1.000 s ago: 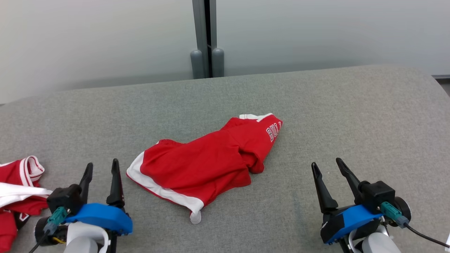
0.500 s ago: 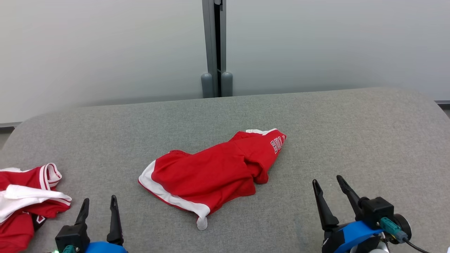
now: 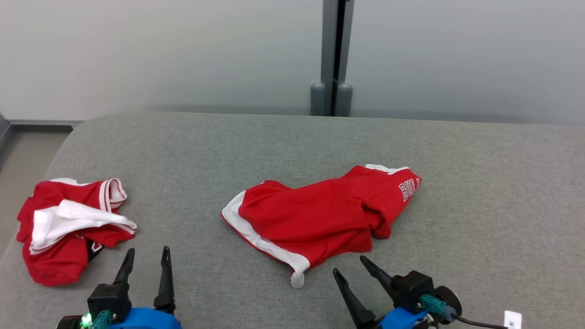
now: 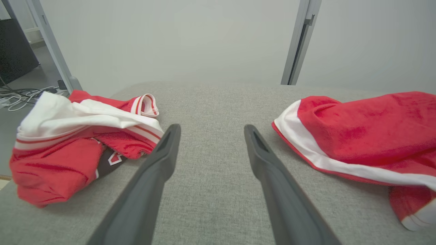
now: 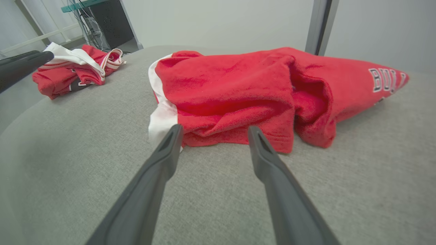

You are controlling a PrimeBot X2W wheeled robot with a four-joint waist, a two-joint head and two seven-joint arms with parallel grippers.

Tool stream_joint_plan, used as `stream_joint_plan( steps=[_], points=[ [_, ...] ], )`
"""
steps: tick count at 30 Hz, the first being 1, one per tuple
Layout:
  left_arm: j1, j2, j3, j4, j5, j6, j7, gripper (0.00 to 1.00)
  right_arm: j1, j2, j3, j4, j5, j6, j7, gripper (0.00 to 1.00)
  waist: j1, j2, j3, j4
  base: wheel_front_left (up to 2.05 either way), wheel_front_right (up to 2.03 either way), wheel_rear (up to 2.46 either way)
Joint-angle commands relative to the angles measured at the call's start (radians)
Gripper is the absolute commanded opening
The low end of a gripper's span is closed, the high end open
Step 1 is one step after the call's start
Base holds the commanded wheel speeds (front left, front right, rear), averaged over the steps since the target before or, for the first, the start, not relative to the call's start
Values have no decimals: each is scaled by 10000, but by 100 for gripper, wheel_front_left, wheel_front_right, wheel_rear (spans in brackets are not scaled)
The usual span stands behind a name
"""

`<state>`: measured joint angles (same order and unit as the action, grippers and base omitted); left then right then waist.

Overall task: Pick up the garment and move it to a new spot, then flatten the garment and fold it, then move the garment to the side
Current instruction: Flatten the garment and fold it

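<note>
Grey fabric surface (image 3: 480,151) bears 2 things: crumpled red garment (image 3: 320,219) mid-surface; red-and-white heap (image 3: 68,224) near its left edge.

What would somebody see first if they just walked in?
The bright red shorts with a white edge, crumpled in the middle of the grey table. Next, a heap of red and white clothes at its left end, and the open left tool and right tool at the near edge, holding nothing.
</note>
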<state>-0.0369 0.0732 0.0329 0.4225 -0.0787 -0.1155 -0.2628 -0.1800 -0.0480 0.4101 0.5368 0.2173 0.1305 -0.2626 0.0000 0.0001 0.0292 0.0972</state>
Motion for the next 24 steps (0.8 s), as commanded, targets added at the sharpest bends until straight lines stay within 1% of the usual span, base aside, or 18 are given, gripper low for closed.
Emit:
stream_joint_plan(
  steps=[1,4,8,13,18,19,20,24],
  points=[
    [-178,16,5,8,47,-60,-29,100,-231,-43,258,220,126,5,-34,100,0,-1,284,400,0,0,0],
    [-308,40,-22,12,37,-97,-29,100,-617,-45,811,716,394,5,-36,100,0,-1,447,852,0,0,0],
    [-453,45,-91,34,-41,-142,-29,100,-1065,-49,1277,1429,672,5,-34,100,0,-1,688,1387,0,0,0],
    [-539,72,-131,87,-171,-156,-29,100,-1528,-45,1478,2095,943,5,-34,100,0,-1,957,1834,0,0,0],
    [-719,71,-305,106,-324,-153,-29,100,-1832,-45,1392,2492,848,5,-34,100,0,-1,1209,2126,0,0,0],
    [-745,90,-325,85,-353,-154,-29,100,-1899,-45,1373,2563,797,5,-34,47,0,-1,1245,2155,0,0,0],
    [-751,114,-329,66,-385,-154,-29,100,-1956,-49,1278,2680,718,5,-33,0,0,-1,1277,2167,0,0,0],
    [-725,137,-282,13,-467,-155,-29,100,-2084,-48,668,2836,190,3,-21,0,0,-1,1314,1979,0,0,0]
  ],
)
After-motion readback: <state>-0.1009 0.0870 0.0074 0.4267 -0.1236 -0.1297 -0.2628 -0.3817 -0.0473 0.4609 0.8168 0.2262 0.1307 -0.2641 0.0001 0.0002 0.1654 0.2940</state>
